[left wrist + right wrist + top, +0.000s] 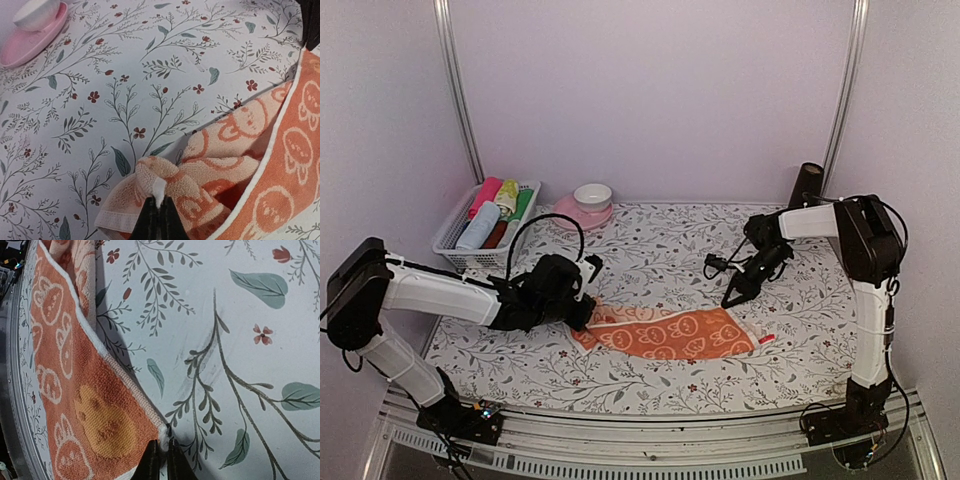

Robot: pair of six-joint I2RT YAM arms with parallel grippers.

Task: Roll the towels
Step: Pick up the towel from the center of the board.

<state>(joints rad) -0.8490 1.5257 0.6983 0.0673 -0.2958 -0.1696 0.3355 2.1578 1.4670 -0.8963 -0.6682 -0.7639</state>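
left gripper (157, 209): jaws together, clamped on the white hem of the peach-orange towel (240, 150) at its left end. Cloth there is bunched and folded over itself right at the tips, paler underside showing. right gripper (164, 452): jaws almost together, only a slit between them, with the towel's far right corner sitting in that slit, so pinched on the corner. The far edge leading to that corner is raised a bit off the sheet, shadow under it. In the top view the right arm comes in steeply from the back right, and the left arm lies low, reaching in from the left. Towel: stretched left to right between the two grippers, printed side up, mostly flat on the floral table sheet (660, 250), toward the near edge. Small tag (766, 340) sticks out at its near right corner. Back left: white basket (470, 258) with coloured rolls (490, 215), one pale blue. Just right of it, a pink plate (565, 212) with a white bowl (592, 194) on it. Dark cylinder (807, 180) at back right, can't tell what it is.
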